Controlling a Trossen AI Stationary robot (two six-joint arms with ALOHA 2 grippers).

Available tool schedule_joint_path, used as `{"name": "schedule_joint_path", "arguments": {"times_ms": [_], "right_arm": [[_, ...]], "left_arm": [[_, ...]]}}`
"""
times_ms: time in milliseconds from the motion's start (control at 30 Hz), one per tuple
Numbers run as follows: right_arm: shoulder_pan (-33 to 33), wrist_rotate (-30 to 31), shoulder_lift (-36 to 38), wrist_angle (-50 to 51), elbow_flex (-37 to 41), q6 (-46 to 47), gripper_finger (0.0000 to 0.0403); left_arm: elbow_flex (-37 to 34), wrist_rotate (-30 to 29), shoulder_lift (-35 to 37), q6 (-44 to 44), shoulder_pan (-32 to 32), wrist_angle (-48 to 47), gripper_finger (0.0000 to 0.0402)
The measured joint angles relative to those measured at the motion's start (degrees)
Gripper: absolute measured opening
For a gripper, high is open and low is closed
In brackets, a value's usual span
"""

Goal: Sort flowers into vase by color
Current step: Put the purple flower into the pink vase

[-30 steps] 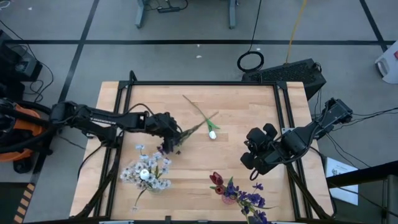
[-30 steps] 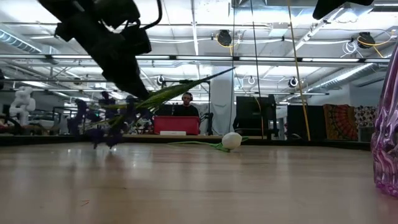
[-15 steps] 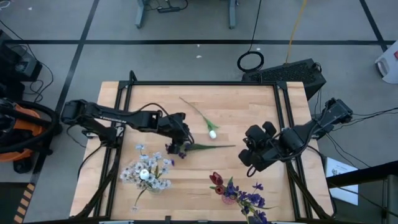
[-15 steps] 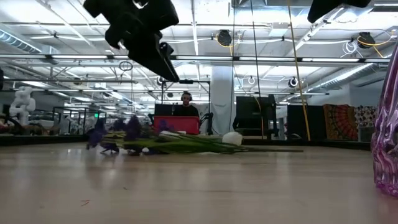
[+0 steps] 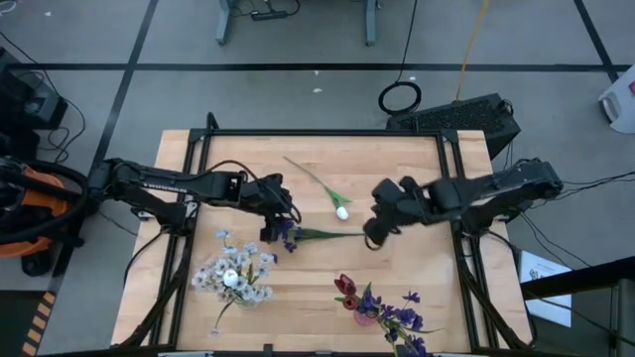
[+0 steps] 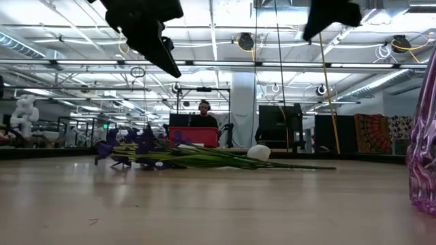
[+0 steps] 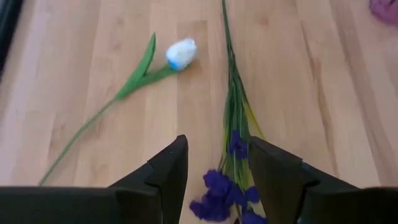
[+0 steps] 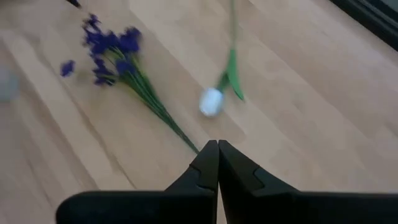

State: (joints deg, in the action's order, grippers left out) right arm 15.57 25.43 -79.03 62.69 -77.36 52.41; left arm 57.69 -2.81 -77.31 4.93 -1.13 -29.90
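A purple sprig [image 5: 316,236] lies flat on the table, its flower head [image 7: 225,191] toward the left and its stem end [image 8: 186,138] toward the right. My left gripper [image 5: 274,222] hangs open above the flower head, with one finger on each side of it and clear of it. My right gripper [image 5: 372,236] is shut and hovers just beyond the stem end, above the table. A white tulip [image 5: 340,211] lies a little farther back, its stem running toward the far left. A vase of pale blossoms [image 5: 235,278] stands near left. A vase with a red tulip and purple sprigs [image 5: 367,309] stands near the middle.
The wooden table [image 5: 397,169] is framed by black rails along its left, right and far sides. In the low view the purple glass vase [image 6: 425,150] stands close at the right. A person sits in the room far beyond the table.
My left gripper has let go of the purple sprig and risen. The sprig, held slanting above the table a second ago, has dropped and now lies flat with its stem pointing right. My right gripper has moved toward the table's left and far edge, up to the stem end.
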Motion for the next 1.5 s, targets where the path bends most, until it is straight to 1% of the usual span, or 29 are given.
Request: {"name": "schedule_joint_path", "arguments": {"times_ms": [67,133,233,333,400,500,667,833,1067,1300,1500], "right_arm": [[-3.11,-3.21,-0.67,-4.92,0.00,-5.41,0.0000],[-5.91,-6.72,-1.79,-10.58,-0.02,-10.15,0.0000],[-8.57,-10.71,-5.04,-18.21,-0.02,-16.10,0.0000],[-9.31,-14.15,-9.41,-24.28,-0.02,-22.17,0.0000],[-9.77,-17.27,-12.64,-26.31,-0.02,-25.32,0.0000],[-11.20,-21.58,-17.21,-26.53,0.00,-27.23,0.0000],[-13.19,-25.51,-22.17,-26.49,0.00,-31.62,0.0000],[-14.05,-27.38,-25.55,-27.24,0.00,-38.37,0.0015],[-14.05,-28.31,-29.11,-29.07,0.00,-45.95,0.0070],[-14.03,-28.44,-33.74,-30.33,0.00,-47.79,0.0115],[-14.04,-27.51,-36.49,-31.30,-0.04,-48.75,0.0130]], "left_arm": [[-0.37,0.08,1.16,-0.15,0.00,-0.07,0.0173],[-2.55,0.15,3.41,-1.24,0.00,1.99,0.0173],[-8.40,0.10,8.17,-4.70,0.02,5.34,0.0173],[-14.33,-0.54,13.69,-10.07,0.02,7.79,0.0173],[-17.56,-0.82,17.30,-14.03,0.02,9.61,0.0173],[-21.14,-0.92,21.83,-19.37,-0.06,11.16,0.0173],[-22.77,-1.07,26.03,-24.03,-0.28,11.37,0.0173],[-22.86,-1.14,26.63,-25.42,-0.57,11.38,0.0173],[-22.86,-1.77,26.61,-27.08,-0.57,11.39,0.0173],[-22.86,-2.05,26.59,-28.43,-0.63,11.39,0.0173],[-22.86,-2.21,26.57,-29.13,-0.68,11.39,0.0173]]}}
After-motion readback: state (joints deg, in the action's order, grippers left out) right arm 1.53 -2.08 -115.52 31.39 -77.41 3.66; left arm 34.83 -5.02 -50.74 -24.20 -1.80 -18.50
